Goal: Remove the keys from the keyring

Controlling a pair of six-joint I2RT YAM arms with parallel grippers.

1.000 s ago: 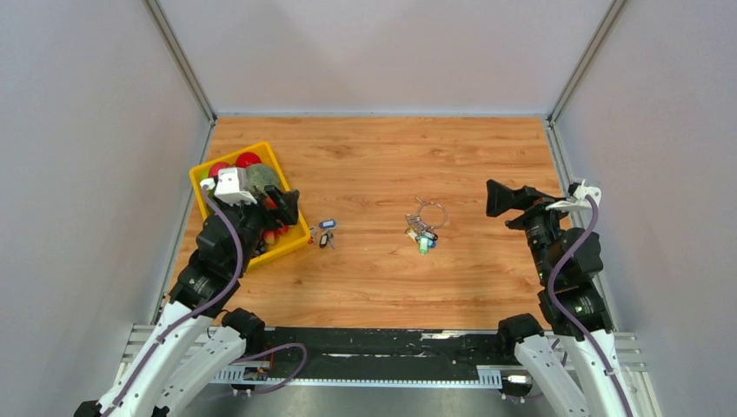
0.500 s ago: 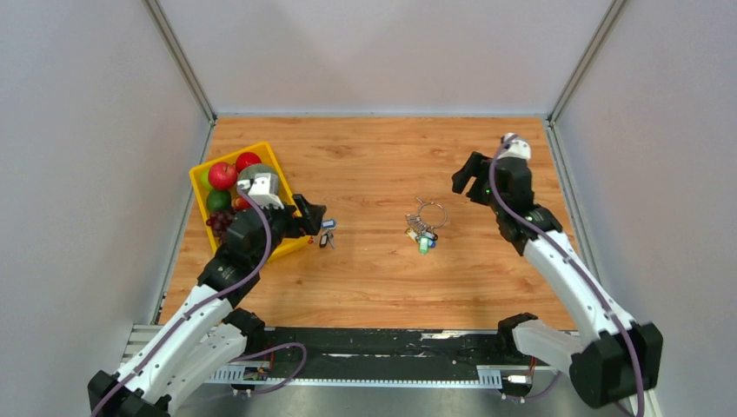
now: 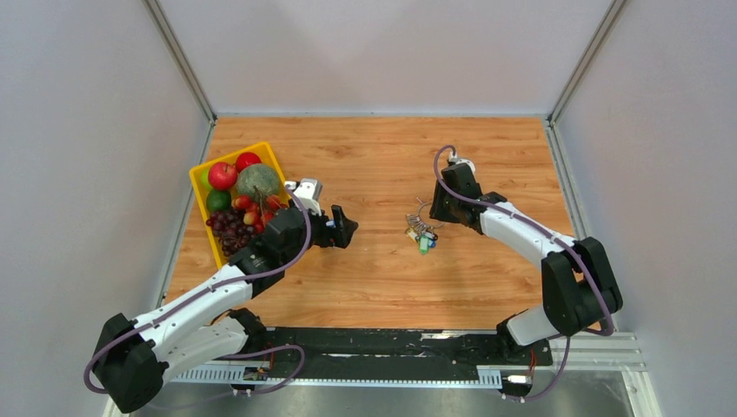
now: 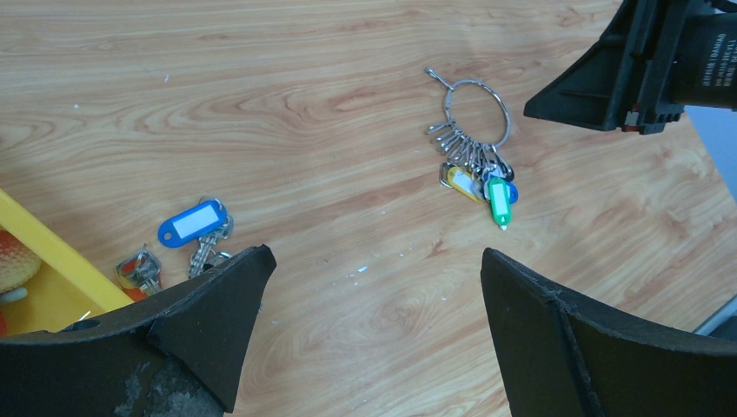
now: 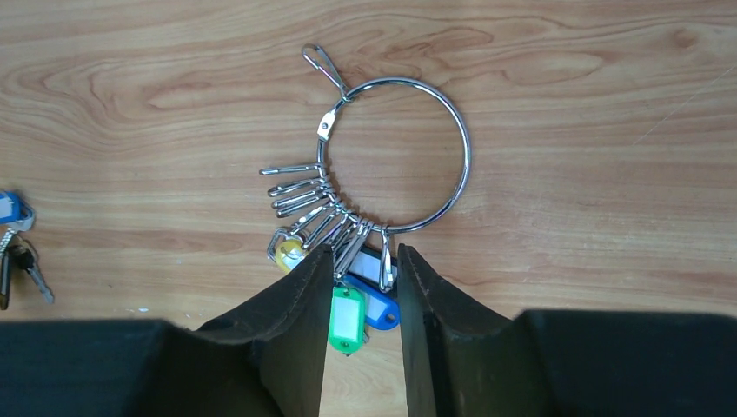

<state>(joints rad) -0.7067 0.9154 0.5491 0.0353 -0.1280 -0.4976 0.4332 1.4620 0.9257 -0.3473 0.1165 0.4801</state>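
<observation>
While few blue-tagged metal keys lie loose beside yellow plastic basket, most hang on thin silver wire keyring well apart from it | R gripper half-shut in the air above them, holding nothing | L gripper wide open, empty

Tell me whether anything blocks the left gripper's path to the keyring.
Nothing visible does: only bare table lies between the left gripper and the keyring. The right gripper hovers above the keyring, reaching in from the right.
</observation>
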